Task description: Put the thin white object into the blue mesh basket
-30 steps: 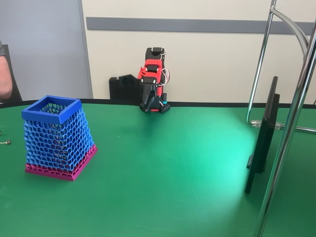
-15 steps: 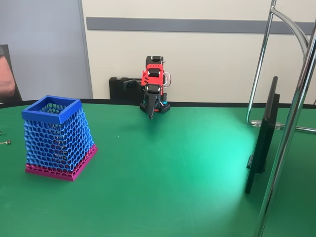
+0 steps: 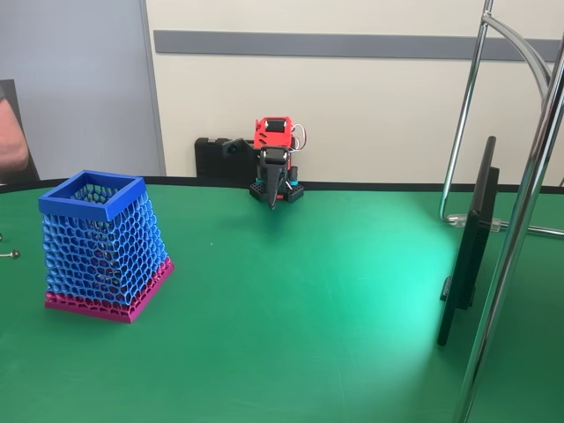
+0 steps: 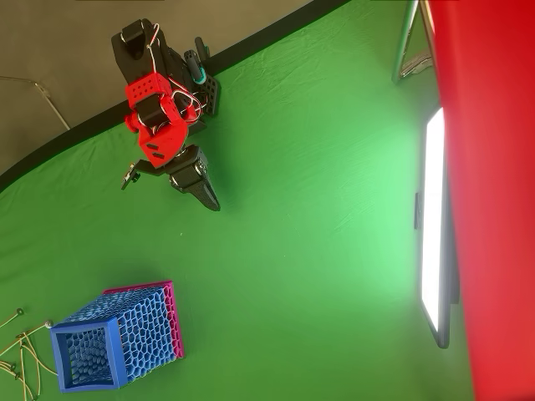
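Basket: the blue mesh basket [image 3: 102,244] stands upright on the green table [image 3: 308,300], left in the fixed view.
White stick: several thin pale sticks [image 4: 18,355] lie beside the basket; which is the one, I can't tell.
Gripper: the gripper [image 4: 211,200] points down near the arm's base, fingers pressed together, apparently empty.

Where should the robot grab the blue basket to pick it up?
Grip the blue mesh basket by its solid square rim, coming from straight above, one finger inside the open top. It stands upright, and its mesh walls slope, so a side grip may slip.
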You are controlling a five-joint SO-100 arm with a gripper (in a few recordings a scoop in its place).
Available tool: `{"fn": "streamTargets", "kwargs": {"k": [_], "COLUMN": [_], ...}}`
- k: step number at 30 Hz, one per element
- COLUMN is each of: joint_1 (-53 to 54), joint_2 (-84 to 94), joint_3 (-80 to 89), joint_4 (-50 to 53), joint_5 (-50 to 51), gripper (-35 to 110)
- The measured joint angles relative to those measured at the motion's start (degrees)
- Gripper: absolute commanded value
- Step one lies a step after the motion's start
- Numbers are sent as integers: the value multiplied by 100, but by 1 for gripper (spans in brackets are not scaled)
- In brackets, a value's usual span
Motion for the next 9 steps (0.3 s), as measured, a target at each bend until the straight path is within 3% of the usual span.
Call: {"fn": "streamTargets", "kwargs": {"k": [9], "joint_1": [18], "joint_2": [9], "joint_3": [0], "joint_4": [44], "joint_5": [53], "gripper": [1]}}
